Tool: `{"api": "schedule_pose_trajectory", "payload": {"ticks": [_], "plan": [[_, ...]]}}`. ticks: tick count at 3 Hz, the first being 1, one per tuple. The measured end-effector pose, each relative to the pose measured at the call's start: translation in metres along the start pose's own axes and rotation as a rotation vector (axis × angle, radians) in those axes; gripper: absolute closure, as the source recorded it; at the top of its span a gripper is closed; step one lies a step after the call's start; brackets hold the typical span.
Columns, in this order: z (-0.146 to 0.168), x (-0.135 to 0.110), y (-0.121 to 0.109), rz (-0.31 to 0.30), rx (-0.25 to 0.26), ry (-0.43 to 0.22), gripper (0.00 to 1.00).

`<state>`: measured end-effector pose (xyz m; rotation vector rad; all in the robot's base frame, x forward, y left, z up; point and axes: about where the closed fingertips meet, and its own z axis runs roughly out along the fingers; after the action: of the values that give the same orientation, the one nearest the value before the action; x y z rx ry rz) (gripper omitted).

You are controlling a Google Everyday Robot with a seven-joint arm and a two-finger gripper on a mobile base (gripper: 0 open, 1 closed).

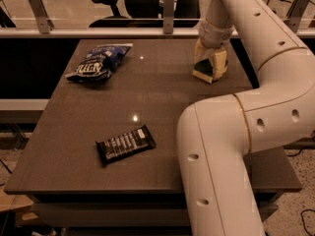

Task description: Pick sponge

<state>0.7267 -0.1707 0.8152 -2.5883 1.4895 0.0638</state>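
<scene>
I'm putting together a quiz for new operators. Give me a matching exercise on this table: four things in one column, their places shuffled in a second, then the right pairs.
Things
1. sponge
2. blue snack bag
3. black candy bar wrapper
4. gripper

Places
A. near the front edge of the table, left of the arm
B. right at the sponge, at the far end of the arm
C. far right part of the table
D. far left part of the table

Pairs: 1-C, 2-D, 3-A, 4-B
</scene>
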Motion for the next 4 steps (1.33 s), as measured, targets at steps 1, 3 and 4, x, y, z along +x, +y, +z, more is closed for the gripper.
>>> {"api": "schedule_pose_trajectory", "payload": {"ticks": [1,3,4], "plan": [[-0.0007,-0.0001,0.0001,0.0,0.0,0.0,0.91],[-0.0021,-0.0002,0.0007,0.002,0.0,0.002,0.92],[-0.0029,-0.0003,0.0009,0.002,0.0,0.002,0.94]]}}
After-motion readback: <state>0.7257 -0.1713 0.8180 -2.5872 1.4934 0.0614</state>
